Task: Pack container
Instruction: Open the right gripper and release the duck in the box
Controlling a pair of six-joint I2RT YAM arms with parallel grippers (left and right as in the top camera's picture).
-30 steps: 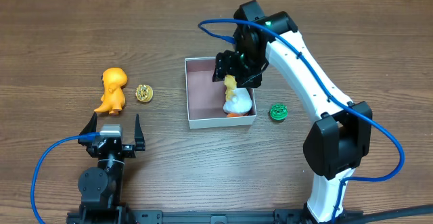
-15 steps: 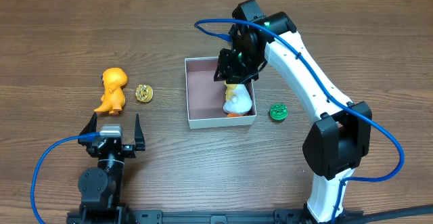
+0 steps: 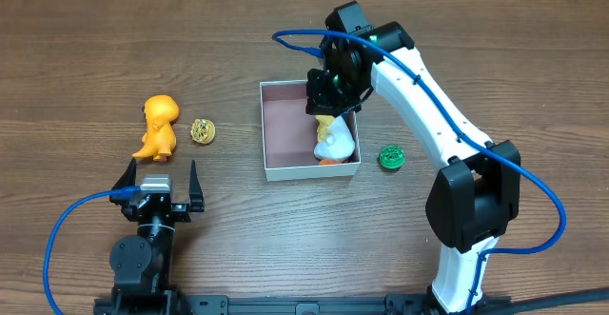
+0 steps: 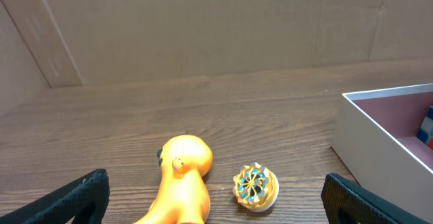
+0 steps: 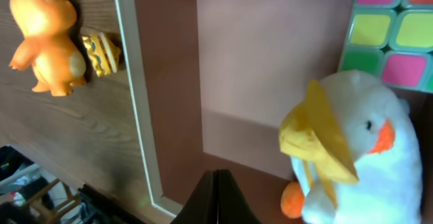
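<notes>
Container [image 3: 285, 129] holds one duck [image 3: 333, 144] and one cube [image 5: 392, 28]; right hand [image 5: 218, 187] pressed together, left hand [image 3: 160, 174] spread.

Container [image 3: 310, 172] white with pinkish floor, dinosaur [image 3: 158, 127] orange, duck [image 3: 335, 145] white and yellow.

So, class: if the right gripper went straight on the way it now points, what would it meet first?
Probably the bare floor of the container, just beside the white duck toy. The right gripper, fingers shut, aims down into it, though depth is unclear.
</notes>
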